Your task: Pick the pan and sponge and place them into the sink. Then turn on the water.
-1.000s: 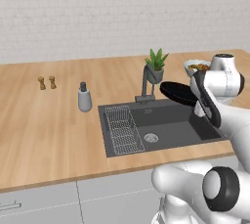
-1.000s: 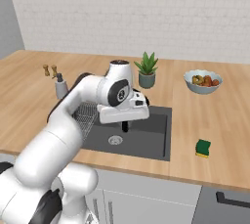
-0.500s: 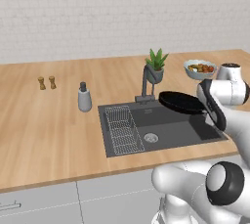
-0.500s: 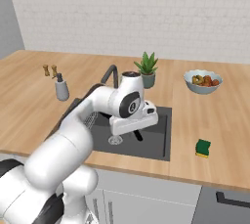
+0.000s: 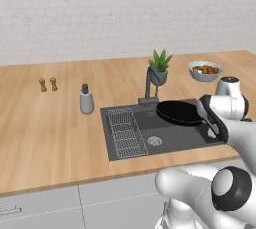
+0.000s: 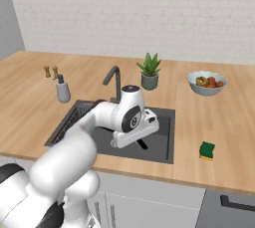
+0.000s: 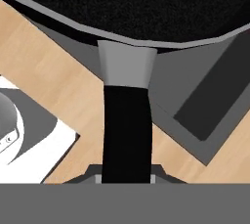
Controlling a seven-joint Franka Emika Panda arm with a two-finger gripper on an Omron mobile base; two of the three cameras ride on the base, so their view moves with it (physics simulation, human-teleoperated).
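The black pan point(image 5: 177, 112) hangs level over the right half of the dark grey sink point(image 5: 170, 140), just in front of the faucet point(image 5: 150, 85). My gripper point(image 5: 204, 116) is shut on the pan's handle at its right side. In the hand view the handle point(image 7: 127, 130) runs up from between my fingers to the pan's round body point(image 7: 127, 3). In the right base view my hand point(image 6: 137, 131) hovers over the basin point(image 6: 164, 137) and covers most of the pan. The green sponge point(image 6: 206, 150) lies on the wooden counter right of the sink, apart from the gripper.
A wire rack point(image 5: 125, 133) fills the sink's left part, with the drain point(image 5: 154, 141) beside it. A grey soap bottle point(image 5: 86, 100) stands left of the sink. A potted plant point(image 5: 160, 68) and a fruit bowl point(image 5: 205, 70) sit behind it. Two small shakers point(image 5: 47, 84) stand far left.
My arm has moved the pan from above the sink's back rim and lowered it over the sink basin. The grip stayed shut on the handle throughout.
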